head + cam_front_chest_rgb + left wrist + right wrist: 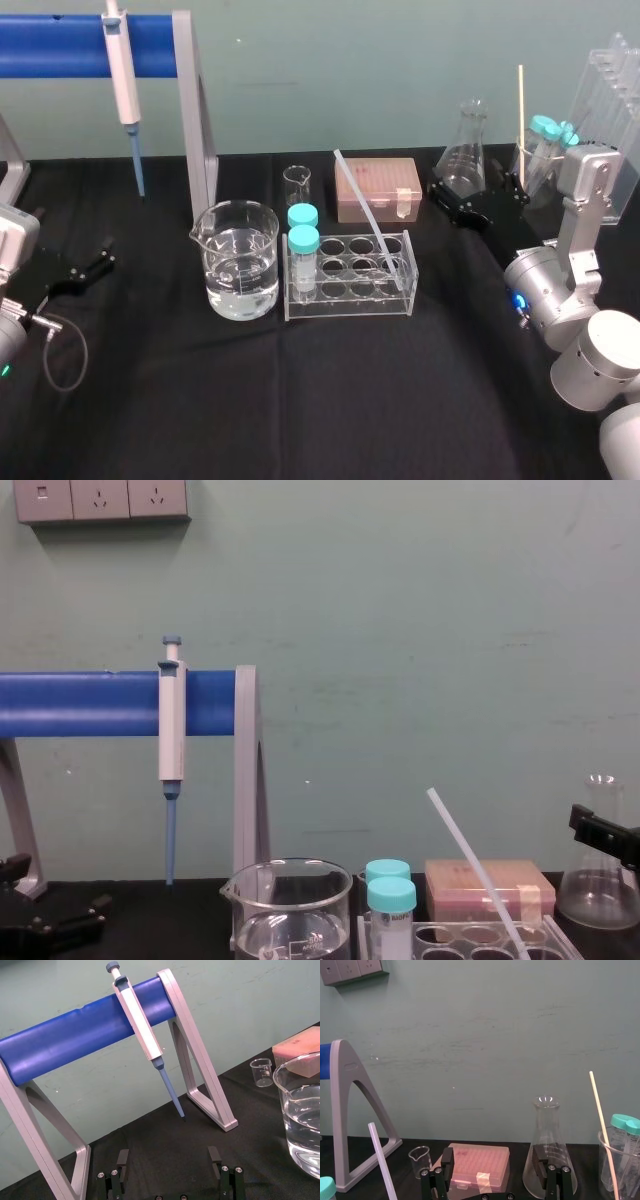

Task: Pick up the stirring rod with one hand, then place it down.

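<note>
The black-clothed table [300,400] carries a stand [195,120] with grey legs and a blue bar at far left, where a grey pipette [122,70] hangs. A glass beaker [238,270] holds water. Just right of it, the stirring rod [368,212] stands in a clear plastic rack [350,305], leaning far-left. The left gripper [168,1157] sits near left, fingers spread and empty. The right gripper [492,1156], likewise released, faces the conical flask [546,1125]. The chest view adds wall sockets [100,500].
</note>
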